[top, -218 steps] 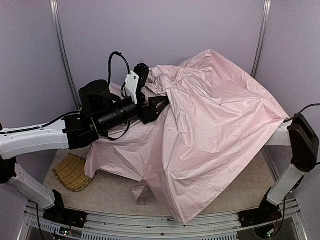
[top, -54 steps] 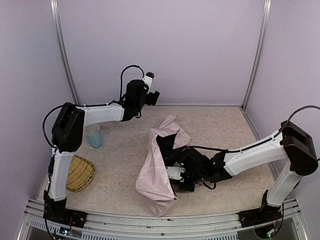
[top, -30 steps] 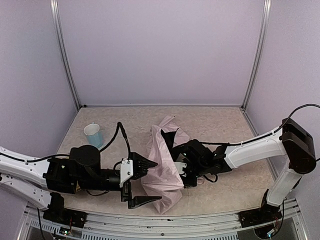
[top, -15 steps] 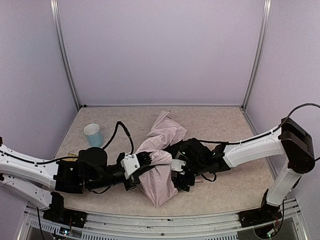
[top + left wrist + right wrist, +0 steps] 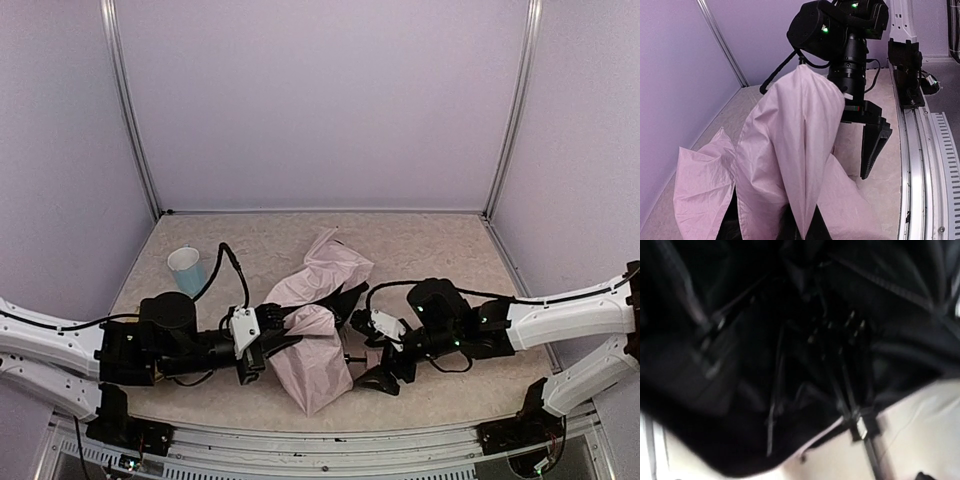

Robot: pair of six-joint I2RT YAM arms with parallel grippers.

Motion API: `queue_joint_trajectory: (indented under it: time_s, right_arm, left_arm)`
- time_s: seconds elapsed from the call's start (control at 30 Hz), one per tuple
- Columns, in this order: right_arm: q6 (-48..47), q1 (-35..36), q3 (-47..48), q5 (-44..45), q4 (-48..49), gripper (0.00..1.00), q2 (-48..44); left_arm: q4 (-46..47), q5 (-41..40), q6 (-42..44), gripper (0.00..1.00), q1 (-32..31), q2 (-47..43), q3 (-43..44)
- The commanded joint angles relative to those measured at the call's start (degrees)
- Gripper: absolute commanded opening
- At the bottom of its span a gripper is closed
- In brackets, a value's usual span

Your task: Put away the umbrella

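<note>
At the centre of the table (image 5: 450, 250) lies one umbrella (image 5: 318, 350), collapsed into a loose pink bundle.

1. Orientation. The bundle's long axis runs near to far. Its narrow end points at the near edge. Its looser far end leans slightly right. The black underside faces right. A short length of the thin black shaft (image 5: 349, 357) projects from it to the right, toward the right arm.

2. Left gripper (image 5: 278, 322). It reaches in from the left at the bundle's middle. Its jaws are clenched on a fold of the pink canopy. The left wrist view shows the fabric (image 5: 790, 150) gathering down to a pinched point at the bottom edge of the picture.

3. Right gripper (image 5: 374, 352). It sits just right of the bundle with its jaws spread wide, one finger on the far side and one on the near side. The shaft's end lies near the gap between them; whether it touches either finger cannot be told. The right wrist view is blurred. It shows only the dark underside (image 5: 765, 340), several thin ribs and the shaft (image 5: 860, 427) over pale table surface.

4. Count. One umbrella, two arms, and one pale blue cup (image 5: 187, 270). The cup stands upright at far left, well apart from the umbrella.
</note>
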Motion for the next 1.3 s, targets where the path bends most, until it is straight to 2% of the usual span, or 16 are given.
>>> queue_joint_trajectory:
  time_s: [0.0,0.13,0.23,0.37,0.47,0.6,0.77,0.87,0.97,1.17,1.23,1.27]
  right_arm:
    - [5.7,-1.2,-4.8,-1.2,7.5,0.97,-3.3]
    - [7.3,-7.3,-9.7,-10.7,17.0,0.94,-4.5]
    - [7.3,-10.1,-11.4,-14.5,21.5,0.93,-3.8]
    - [5.3,-13.6,-11.2,-20.6,23.8,0.88,1.1]
    - [4.8,-16.4,-10.7,-26.8,25.9,0.84,6.1]
    - [1.8,-17.5,-6.9,-30.6,23.0,0.81,11.4]
    - [-0.2,-17.6,0.9,-32.5,11.9,0.74,12.9]
    - [-2.5,-17.5,2.9,-29.4,7.7,0.74,9.2]
    - [-5.4,-17.0,4.4,-19.9,6.2,0.77,7.0]
    - [-19.5,-10.4,13.2,0.6,-0.8,0.82,12.3]
    - [-23.0,-8.9,15.9,4.8,-2.0,0.84,14.1]
    - [-24.0,-8.0,16.3,5.8,-2.3,0.89,14.6]
  left_arm:
    - [3.0,4.3,-0.1,0.0,3.1,2.7,4.0]
    - [1.4,7.8,-2.5,0.0,10.4,10.0,11.8]
    - [2.0,10.2,-3.5,0.0,16.2,17.3,15.8]
    - [5.7,17.0,-5.0,0.0,23.2,29.3,21.0]
    - [3.4,20.2,-6.7,0.0,28.1,40.2,27.1]
    - [0.1,24.3,-6.7,0.0,31.3,50.8,32.3]
    - [-2.5,23.4,-5.0,0.0,33.2,59.2,37.2]
    - [-4.1,24.0,-4.2,0.0,34.4,62.9,38.9]
    - [-6.5,24.5,-2.8,0.0,34.6,65.3,40.0]
    - [-6.9,26.0,-1.4,0.0,34.6,67.0,39.5]
    - [-7.2,26.3,-0.8,0.0,34.6,67.2,39.7]
    - [-7.2,26.2,-0.6,0.0,34.6,67.2,39.7]
